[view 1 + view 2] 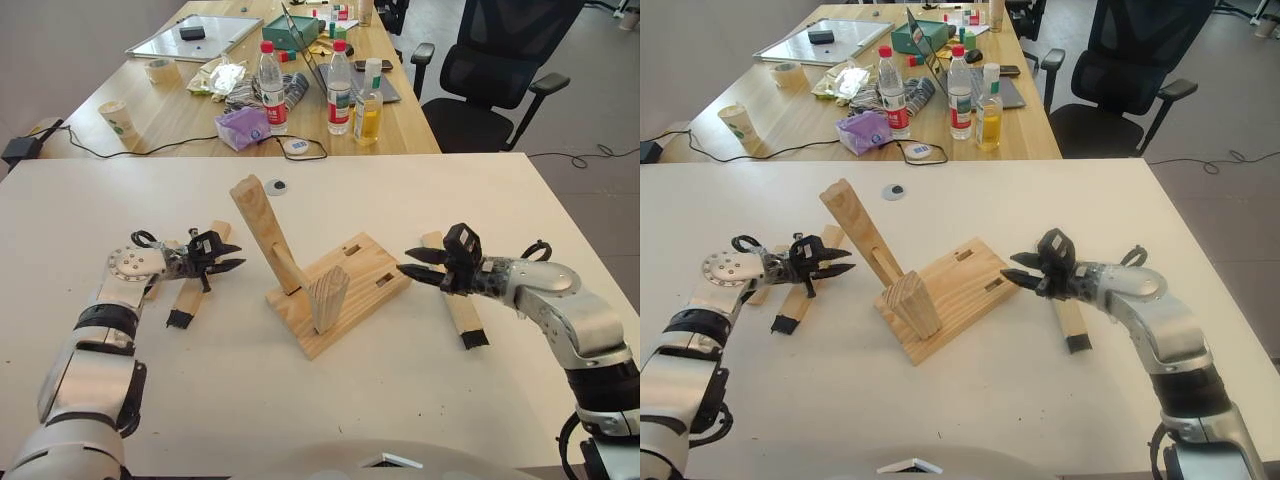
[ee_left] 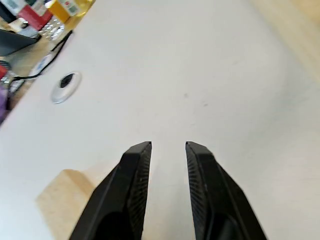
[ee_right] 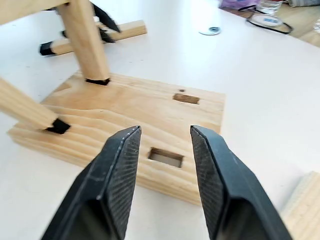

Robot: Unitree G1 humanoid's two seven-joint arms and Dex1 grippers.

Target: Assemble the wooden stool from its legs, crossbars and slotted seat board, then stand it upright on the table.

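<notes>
Progress: we judge the assembly roughly half done. The slotted seat board [image 1: 362,272] lies flat on the white table [image 1: 420,200], underside up. Two legs are seated in it: a tall leg [image 1: 262,228] leaning away from the robot, and a second leg [image 1: 328,296] tilted toward the camera. Two slots are not yet filled. One loose leg [image 1: 463,318] lies just beyond the board's right end, and loose wooden pieces [image 1: 190,298] lie to the left of the board. Of these, the black-tipped one is a leg and the plain one is a crossbar. One crossbar is fitted, but the stool is not yet upright.

Grippers: the left gripper [image 1: 232,266] hovers over the left pieces, its fingers parted and holding nothing. The right gripper [image 1: 412,272] sits just beside the board's right end, likewise spread and empty.

Views: the right wrist view shows both vacant slots [image 3: 166,157] close up, and the black-tipped leg ends set into the board. The head views alone show the whole layout. The left wrist view confirms bare table between the fingers [image 2: 134,175].
</notes>
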